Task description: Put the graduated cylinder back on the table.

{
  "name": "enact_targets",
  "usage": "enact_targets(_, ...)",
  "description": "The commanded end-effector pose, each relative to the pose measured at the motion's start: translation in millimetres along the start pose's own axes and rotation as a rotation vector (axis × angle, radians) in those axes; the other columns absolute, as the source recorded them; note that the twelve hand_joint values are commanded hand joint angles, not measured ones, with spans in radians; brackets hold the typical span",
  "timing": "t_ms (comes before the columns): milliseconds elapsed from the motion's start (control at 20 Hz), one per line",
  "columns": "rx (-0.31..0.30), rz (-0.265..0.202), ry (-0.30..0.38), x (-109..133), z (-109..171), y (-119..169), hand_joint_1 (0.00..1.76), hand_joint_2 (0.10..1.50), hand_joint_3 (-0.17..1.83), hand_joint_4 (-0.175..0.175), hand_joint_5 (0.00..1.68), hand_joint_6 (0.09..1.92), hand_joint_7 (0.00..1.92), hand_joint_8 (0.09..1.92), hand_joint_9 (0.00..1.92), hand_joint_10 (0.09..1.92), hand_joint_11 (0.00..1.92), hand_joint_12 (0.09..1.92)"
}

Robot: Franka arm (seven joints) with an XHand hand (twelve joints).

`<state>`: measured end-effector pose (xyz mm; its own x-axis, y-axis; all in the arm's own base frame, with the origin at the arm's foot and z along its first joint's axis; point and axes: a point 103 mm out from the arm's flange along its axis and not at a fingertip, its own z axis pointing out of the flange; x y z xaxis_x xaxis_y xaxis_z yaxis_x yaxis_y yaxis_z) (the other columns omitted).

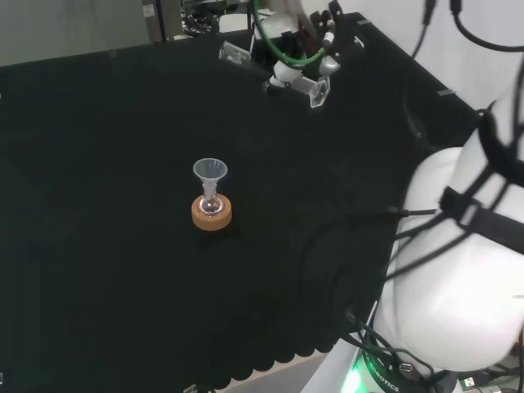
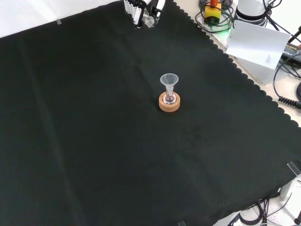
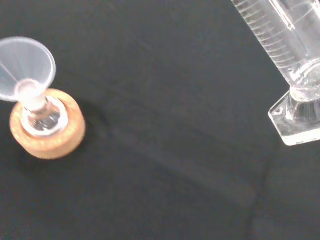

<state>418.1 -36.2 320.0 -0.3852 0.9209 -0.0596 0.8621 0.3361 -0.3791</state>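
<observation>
The hand is seen at the far edge of the surface in the head view, raised above the cloth. The cylinder is grasped by it: the fingers are closed round the clear tube, and the square foot sticks out below and to the right of the hand in that view. In the wrist view the cylinder is seen tilted, with its foot well above the cloth, so it is not yet set down. In the front view the hand is found at the top edge, with some clear glass between the fingers.

Near the middle of the surface a cork ring is placed, and on it a small flask with a funnel in its neck. These are well apart from the hand.

The carrying step is judged to be in hand; the putting down is not yet begun. For the next move, the cylinder should be turned upright, lowered over bare cloth away from the funnel until the foot lies flat, and only then released.
</observation>
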Motion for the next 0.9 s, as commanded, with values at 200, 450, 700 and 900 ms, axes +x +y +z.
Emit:
enact_targets(200,-0.076,-0.214,0.329,4.3,101.5,65.9,1.11,1.14,0.0,-0.099,0.94,1.08,1.3,0.24,1.45,0.09,1.28,0.73)
enact_targets(450,-0.147,-0.229,0.39,1.2,111.2,79.5,1.12,1.14,0.0,-0.1,0.94,1.08,1.3,0.24,1.45,0.09,1.28,0.73)
enact_targets(700,-0.239,-0.244,0.445,-2.8,121.4,99.4,1.12,1.14,0.0,-0.101,0.94,1.08,1.3,0.24,1.45,0.09,1.28,0.73)
enact_targets(900,-0.306,-0.255,0.486,-5.8,127.3,115.2,1.12,1.14,0.0,-0.101,0.94,1.08,1.3,0.24,1.44,0.09,1.28,0.73)
